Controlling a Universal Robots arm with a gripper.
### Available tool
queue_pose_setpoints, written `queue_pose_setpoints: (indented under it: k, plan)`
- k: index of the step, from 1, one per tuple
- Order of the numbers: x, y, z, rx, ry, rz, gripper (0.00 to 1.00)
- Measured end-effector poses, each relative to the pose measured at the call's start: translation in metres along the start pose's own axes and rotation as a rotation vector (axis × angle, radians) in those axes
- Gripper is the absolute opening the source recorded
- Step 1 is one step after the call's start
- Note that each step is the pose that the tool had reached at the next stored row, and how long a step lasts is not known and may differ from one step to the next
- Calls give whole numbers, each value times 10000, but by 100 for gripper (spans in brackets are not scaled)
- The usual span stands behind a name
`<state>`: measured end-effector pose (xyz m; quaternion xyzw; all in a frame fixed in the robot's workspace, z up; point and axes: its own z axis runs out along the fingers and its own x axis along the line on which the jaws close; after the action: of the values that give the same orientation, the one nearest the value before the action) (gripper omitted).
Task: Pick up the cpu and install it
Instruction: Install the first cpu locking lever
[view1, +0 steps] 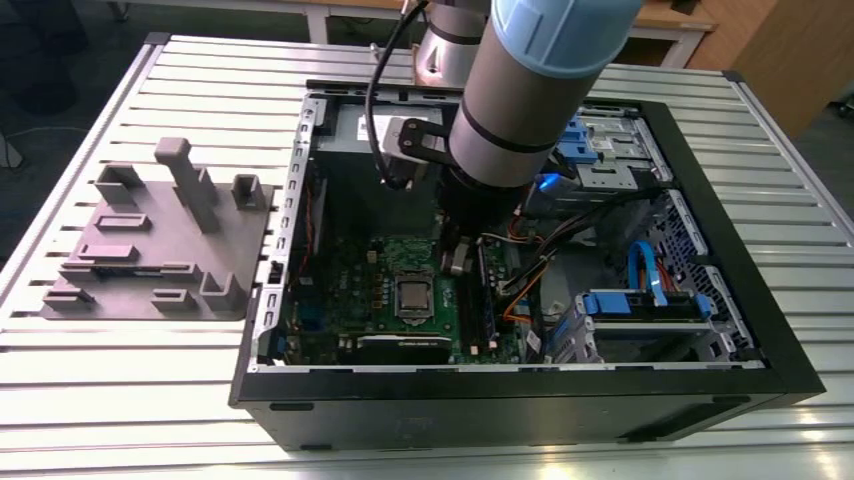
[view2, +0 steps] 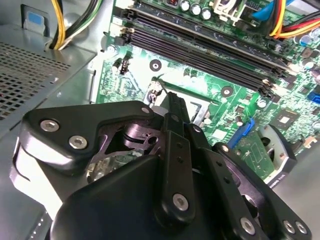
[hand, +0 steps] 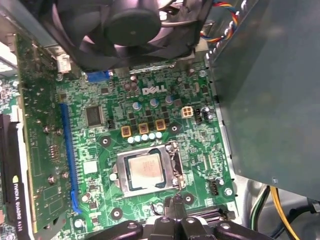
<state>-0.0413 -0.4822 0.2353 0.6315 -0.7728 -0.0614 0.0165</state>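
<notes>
Cpu (hand: 144, 170) seated in motherboard (hand: 100, 145) socket; hand (hand: 172, 207) pressed together, empty, near it.

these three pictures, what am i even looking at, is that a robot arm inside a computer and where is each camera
Yes. The big grey tube in the exterior view is a robot arm, reaching down into an open computer case that lies on its side on a slatted metal table. That picture comes from a camera standing off the arm.

The other two come from cameras riding near the arm's wrist. The second wrist view looks past the black claw at the green circuit board. I cannot tell whether the claw is open or shut.

The first wrist view looks down on the same board. The small silvery square is the cpu, already sitting in its metal socket frame. A black fan is above the board there.

Beside the case lies a grey moulded tray.
</notes>
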Motion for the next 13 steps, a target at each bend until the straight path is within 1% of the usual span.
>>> queue_pose_setpoints:
  k: [3,5,10,13]
  plan:
    - [18,-1,-1,53,6,-170,10]
    - [36,-1,-1,74,11,-265,10]
    - [70,-4,3,72,28,-409,10]
    - [86,-9,20,64,42,-544,10]
